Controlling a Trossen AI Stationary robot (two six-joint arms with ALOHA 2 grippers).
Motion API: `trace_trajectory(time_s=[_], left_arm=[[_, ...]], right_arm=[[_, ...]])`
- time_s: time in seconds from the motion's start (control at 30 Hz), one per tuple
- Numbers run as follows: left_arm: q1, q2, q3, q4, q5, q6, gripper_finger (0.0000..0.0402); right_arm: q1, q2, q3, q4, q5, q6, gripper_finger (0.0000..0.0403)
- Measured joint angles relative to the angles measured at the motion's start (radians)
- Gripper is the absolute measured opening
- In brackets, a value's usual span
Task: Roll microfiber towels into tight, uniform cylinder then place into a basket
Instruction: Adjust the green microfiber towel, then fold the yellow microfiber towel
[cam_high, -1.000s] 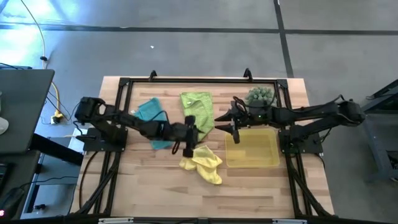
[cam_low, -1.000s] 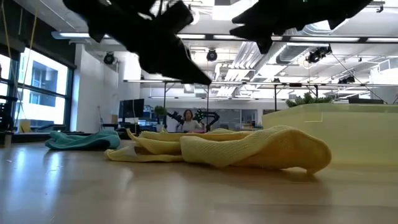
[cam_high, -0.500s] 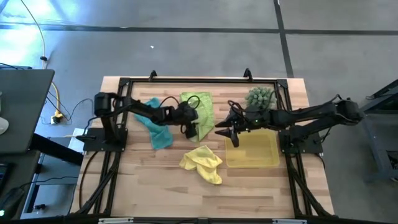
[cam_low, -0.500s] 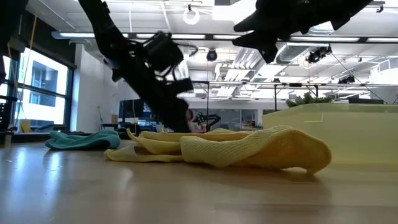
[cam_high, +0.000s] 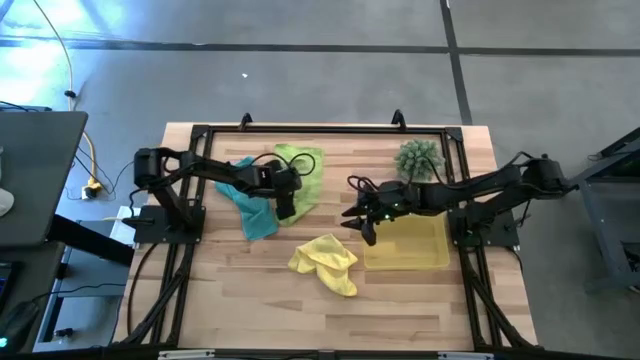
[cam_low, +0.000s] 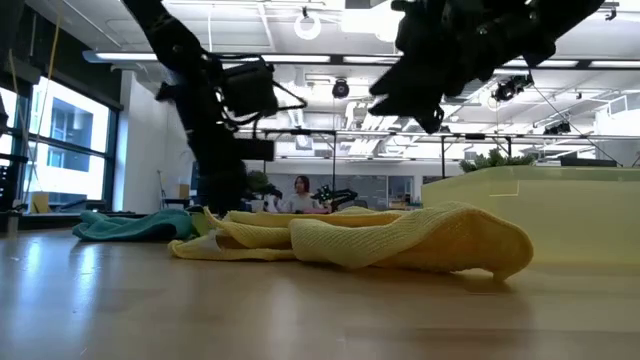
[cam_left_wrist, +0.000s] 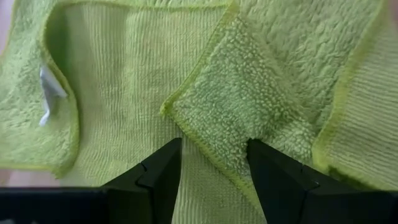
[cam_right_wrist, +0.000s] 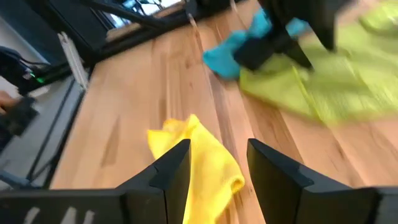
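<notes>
The lime green towel (cam_high: 300, 178) lies rumpled on the table's far middle, one corner (cam_left_wrist: 230, 106) folded over onto it. My left gripper (cam_high: 285, 207) is open over its near part, tipped steeply down, with a finger on each side of that corner. The teal towel (cam_high: 250, 197) lies bunched to its left. The yellow towel (cam_high: 325, 262) lies crumpled near the middle. The basket (cam_high: 415, 248) stands to its right. My right gripper (cam_high: 355, 222) hovers open between the green towel and the basket, above the yellow towel (cam_right_wrist: 199, 158). My left gripper comes at the green towel from above, slanting down. Its open fingers (cam_left_wrist: 158, 177) stand on the towel's surface, one on each side of the folded-over corner (cam_left_wrist: 214, 127). Nothing is pinched between them. The towel lies on the table.
A spiky green plant (cam_high: 418, 158) stands behind the basket at the far right. A black frame (cam_high: 320, 128) runs around the work area. Bare wood lies along the table's near edge (cam_high: 320, 320). In the low view a person (cam_low: 300, 195) sits far back in the room.
My left gripper has gone from beside the yellow towel toward the far left, tipped downward and come down on the green towel. That towel has shifted toward the table's left and become rumpled. My right gripper has sunk a little toward the near left.
</notes>
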Motion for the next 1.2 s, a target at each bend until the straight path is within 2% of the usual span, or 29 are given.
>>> trace_trajectory(time_s=[0.2,0.47,0.67,0.77,1.0,1.2], left_arm=[[0.001,-0.066,-0.005,-0.265,-0.065,-0.032,0.0175],[0.001,-0.093,-0.008,-0.560,-0.082,-0.142,0.0175],[-0.005,-0.112,0.001,-0.567,-0.154,-0.163,0.0175],[-0.016,-0.139,0.023,-0.562,-0.162,-0.163,0.0175],[-0.063,-0.251,0.080,-0.550,-0.163,-0.163,0.0175],[-0.119,-0.347,0.094,-0.478,-0.164,-0.181,0.0175]], right_arm=[[0.000,0.033,0.000,0.004,0.000,0.000,0.0149],[0.000,0.037,0.000,0.004,0.000,0.063,0.0149],[0.000,0.036,0.000,0.003,-0.007,0.145,0.0149],[0.000,0.035,0.000,-0.011,-0.026,0.240,0.0149],[-0.002,0.035,0.000,-0.186,-0.156,0.547,0.0149],[0.014,0.035,0.044,-0.303,-0.175,0.593,0.0149]])
